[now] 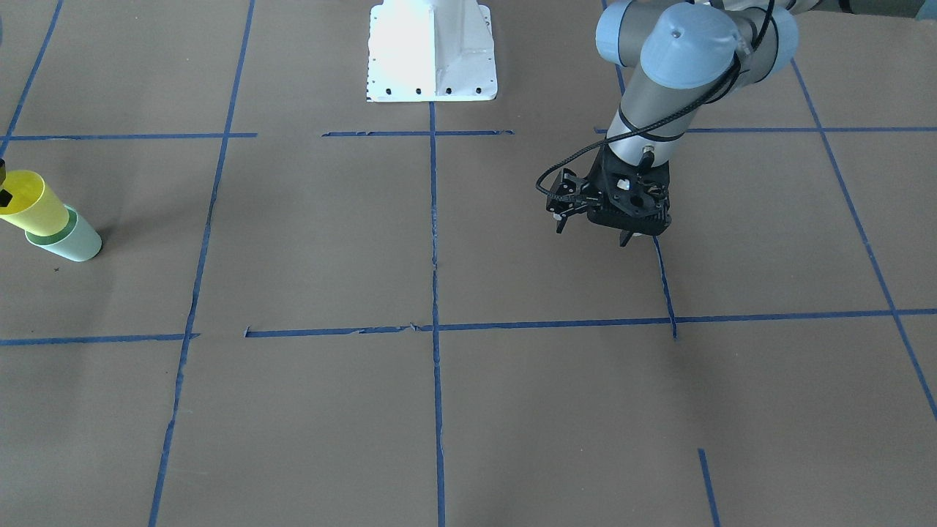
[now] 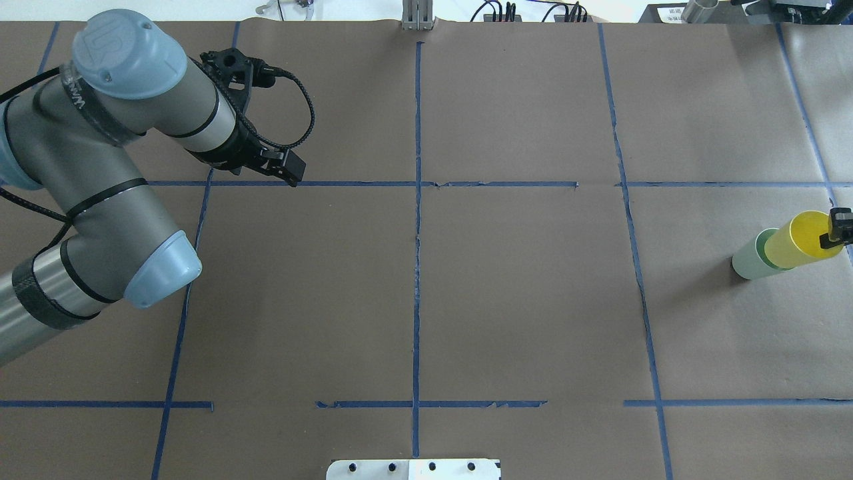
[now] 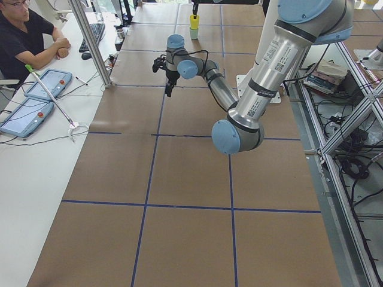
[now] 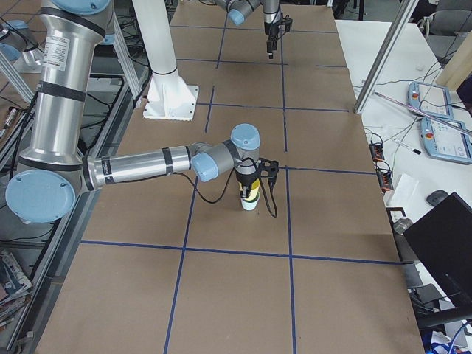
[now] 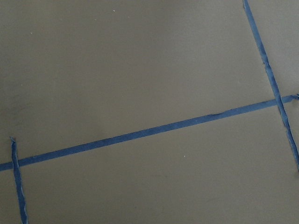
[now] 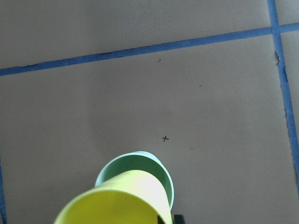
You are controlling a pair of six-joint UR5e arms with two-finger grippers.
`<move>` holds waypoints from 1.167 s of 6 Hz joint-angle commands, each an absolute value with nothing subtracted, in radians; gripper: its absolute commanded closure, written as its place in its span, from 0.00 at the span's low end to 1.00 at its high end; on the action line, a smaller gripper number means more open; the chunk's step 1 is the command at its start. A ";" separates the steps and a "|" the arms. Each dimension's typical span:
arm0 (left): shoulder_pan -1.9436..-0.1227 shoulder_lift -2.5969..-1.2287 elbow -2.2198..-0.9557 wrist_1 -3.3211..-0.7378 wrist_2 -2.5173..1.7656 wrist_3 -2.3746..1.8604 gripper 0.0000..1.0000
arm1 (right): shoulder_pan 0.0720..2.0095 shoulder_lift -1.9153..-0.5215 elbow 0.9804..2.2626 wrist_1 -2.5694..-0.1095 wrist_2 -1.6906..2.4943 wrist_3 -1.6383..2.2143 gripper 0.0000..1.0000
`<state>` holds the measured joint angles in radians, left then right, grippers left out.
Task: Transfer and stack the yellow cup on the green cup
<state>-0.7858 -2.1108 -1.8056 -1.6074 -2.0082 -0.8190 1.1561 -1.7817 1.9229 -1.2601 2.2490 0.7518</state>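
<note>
The yellow cup (image 2: 796, 239) sits partly inside the green cup (image 2: 750, 259), which stands on the table near its right end. Both also show in the front-facing view, yellow cup (image 1: 31, 205) in green cup (image 1: 73, 240). My right gripper (image 2: 834, 232) is shut on the yellow cup's rim; only a fingertip shows at the frame edge. The right wrist view looks down on the yellow cup (image 6: 117, 200) nested in the green cup (image 6: 140, 164). My left gripper (image 1: 591, 233) hangs open and empty above the table, far from the cups.
The table is brown paper with a blue tape grid (image 2: 417, 200). The white robot base plate (image 1: 432, 51) is at the robot's edge. An operator (image 3: 27, 36) sits beside the table with tablets (image 3: 36, 98) on a side desk.
</note>
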 commanded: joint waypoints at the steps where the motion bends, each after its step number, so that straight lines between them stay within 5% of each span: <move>1: -0.793 -2.102 -1.804 -1.606 -2.011 -0.818 0.00 | 1.132 -1.779 1.917 -1.259 2.247 0.752 0.00; 4: -0.853 -1.998 -1.804 -1.605 -2.016 -0.612 0.00 | 1.173 -1.776 1.905 -1.266 2.276 0.645 0.00; 7: -1.175 -1.797 -1.769 -1.585 -2.204 -0.138 0.00 | 1.407 -1.706 1.884 -1.499 2.293 0.283 0.00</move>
